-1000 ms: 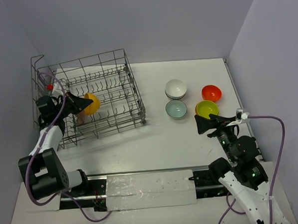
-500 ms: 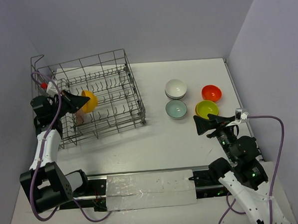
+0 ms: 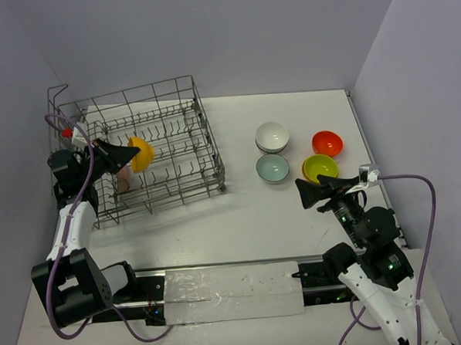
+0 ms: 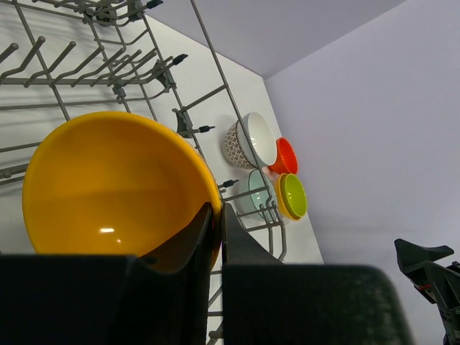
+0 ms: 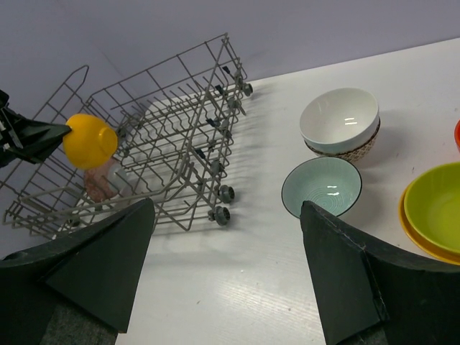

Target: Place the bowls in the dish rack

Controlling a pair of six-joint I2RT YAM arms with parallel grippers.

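Top external view: the left gripper (image 3: 131,156) holds an orange bowl (image 3: 143,155) on edge over the tines inside the dish rack (image 3: 172,86). On the tabletop (image 3: 248,218) to the right sit a white bowl (image 3: 272,135), pale green bowl (image 3: 272,168), red bowl (image 3: 327,143) and lime green bowl (image 3: 321,168). The right gripper (image 3: 303,193) hovers near the lime one.

Left wrist view: narrow jaws pinch the orange bowl's rim.

Right wrist view: jaws spread wide, empty.

Likely step: racking this bowl. The next move calls for lowering it between tines, then releasing.
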